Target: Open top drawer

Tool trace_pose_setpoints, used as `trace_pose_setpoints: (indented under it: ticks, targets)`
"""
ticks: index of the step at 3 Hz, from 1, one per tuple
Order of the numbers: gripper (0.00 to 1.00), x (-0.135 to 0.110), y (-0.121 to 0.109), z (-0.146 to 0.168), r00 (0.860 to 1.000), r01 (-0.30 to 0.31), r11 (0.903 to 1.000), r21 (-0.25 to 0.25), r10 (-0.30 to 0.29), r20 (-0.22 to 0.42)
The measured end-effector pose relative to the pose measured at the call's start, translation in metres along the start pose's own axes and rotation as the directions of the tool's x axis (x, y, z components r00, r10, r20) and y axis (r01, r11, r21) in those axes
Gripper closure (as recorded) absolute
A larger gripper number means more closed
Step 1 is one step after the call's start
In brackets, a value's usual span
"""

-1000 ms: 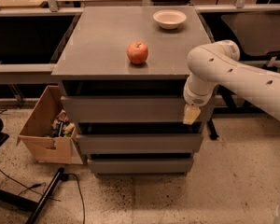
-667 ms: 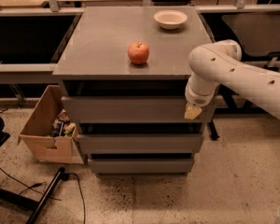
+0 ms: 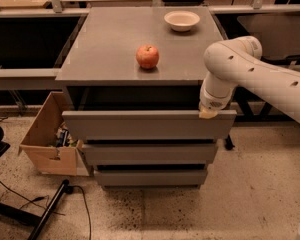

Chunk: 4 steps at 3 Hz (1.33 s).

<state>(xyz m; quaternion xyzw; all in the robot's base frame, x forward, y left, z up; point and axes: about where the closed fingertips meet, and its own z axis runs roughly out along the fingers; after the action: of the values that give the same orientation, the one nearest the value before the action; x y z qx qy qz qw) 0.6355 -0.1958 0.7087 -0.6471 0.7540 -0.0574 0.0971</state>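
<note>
Cardboard box (image 3: 42, 134) sits on the floor at about 9 o'clock of the grey cabinet (image 3: 110, 44), just beside its left flank, flaps open and with small clutter inside; it plays no part in the job but lies close to the drawer's corner. On the cabinet top an apple (image 3: 147, 57) rests near the front middle, and a shallow white bowl (image 3: 182, 20) stands at about 1 o'clock from it, near the back edge; both sit on the fixed top, so a sliding drawer below should not carry them along, though a sharp tug might rock the apple. Below the top, the top drawer (image 3: 140, 125) stands partly out: its wide plain front is forward of the two narrower drawer fronts (image 3: 150, 154) beneath, and a dark gap shows between it and the top. Having no handle, the front probably has to be caught by its upper lip, which would explain where the gripper (image 3: 208, 113) is: at the 3 o'clock end of that front, its pale tip touching the top edge from above. Whether it is open or closed there I cannot tell. The white arm (image 3: 260, 74) reaches in from the 3 o'clock side, bent down at the wrist, well placed to draw the front straight toward 6 o'clock; pulling from one end may skew the drawer
</note>
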Motion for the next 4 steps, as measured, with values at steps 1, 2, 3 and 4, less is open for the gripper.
trace_pose_setpoints:
  ticks: [1,2,3,4]
  targets:
    - [1.0,-0.0006,-0.0018,-0.0079,1.0,0.0,1.0,0.0,0.0,0.0]
    - [0.85,-0.0006,-0.0019,-0.0084,1.0,0.0,1.0,0.0,0.0,0.0]
    - [0.62,-0.0006,-0.0019,-0.0083,1.0,0.0,1.0,0.0,0.0,0.0]
    - [0.39,-0.0006,-0.0019,-0.0083,1.0,0.0,1.0,0.0,0.0,0.0]
